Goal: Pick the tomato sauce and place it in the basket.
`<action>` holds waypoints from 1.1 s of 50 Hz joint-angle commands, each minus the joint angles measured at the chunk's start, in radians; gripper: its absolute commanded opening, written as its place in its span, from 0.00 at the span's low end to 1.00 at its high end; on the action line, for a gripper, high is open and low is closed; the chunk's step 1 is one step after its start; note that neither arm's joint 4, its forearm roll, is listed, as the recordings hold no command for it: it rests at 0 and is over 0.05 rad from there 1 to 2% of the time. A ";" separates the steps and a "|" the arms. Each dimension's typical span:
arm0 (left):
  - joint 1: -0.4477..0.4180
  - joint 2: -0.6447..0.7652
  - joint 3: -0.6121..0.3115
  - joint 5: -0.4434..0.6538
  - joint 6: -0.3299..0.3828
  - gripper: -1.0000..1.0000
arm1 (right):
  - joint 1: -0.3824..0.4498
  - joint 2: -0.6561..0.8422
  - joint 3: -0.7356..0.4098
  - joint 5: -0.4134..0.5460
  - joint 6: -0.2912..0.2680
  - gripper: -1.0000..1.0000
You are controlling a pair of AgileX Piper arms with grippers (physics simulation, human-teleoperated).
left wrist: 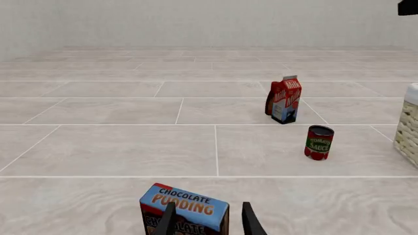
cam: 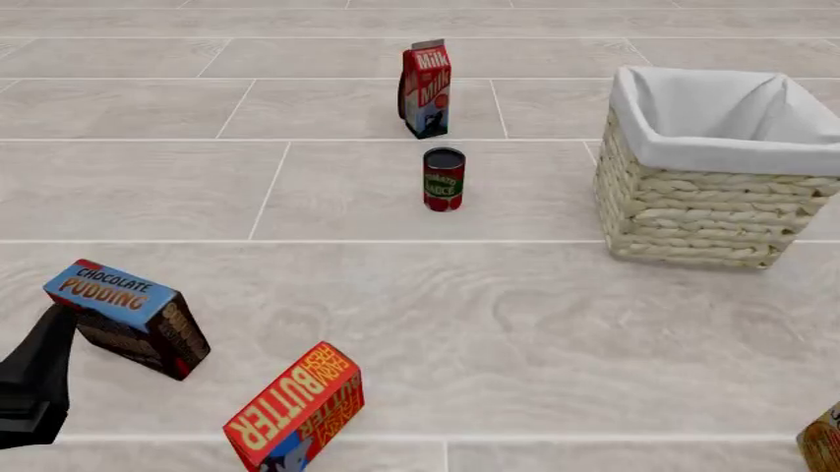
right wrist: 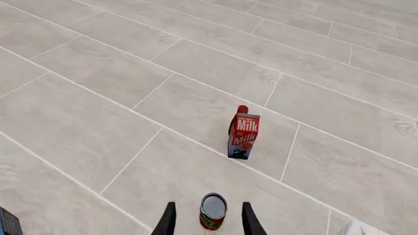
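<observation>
- Nearest in the front view, the butter box (cam: 297, 405) stands tilted on the desk (cam: 525, 324).
- Just left of it the chocolate pudding box (cam: 128, 317) leans, with the dark left arm (cam: 35, 379) beside it at the frame's edge.
- The left hand (left wrist: 207, 220) has its fingers apart — the pudding box sits just ahead of the tips, not gripped.
- The right hand (right wrist: 207, 221) is spread wide, above the tomato sauce (right wrist: 212, 211); the can shows between its fingers, untouched as far as I can tell.
- Mid-desk, the tomato sauce (cam: 444, 178) stands upright — well apart from the basket (cam: 702, 211) to its right.
- Farthest back, the milk carton (cam: 426, 88) stands just behind the can.
</observation>
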 commanded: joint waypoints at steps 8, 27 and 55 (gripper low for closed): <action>0.000 0.000 0.000 0.000 0.000 1.00 | -0.006 0.095 -0.009 -0.008 0.015 1.00; 0.000 0.000 0.000 0.000 0.000 1.00 | -0.025 0.152 -0.011 -0.032 0.023 1.00; 0.000 0.000 0.000 0.000 0.000 1.00 | -0.052 0.231 -0.014 -0.064 0.049 1.00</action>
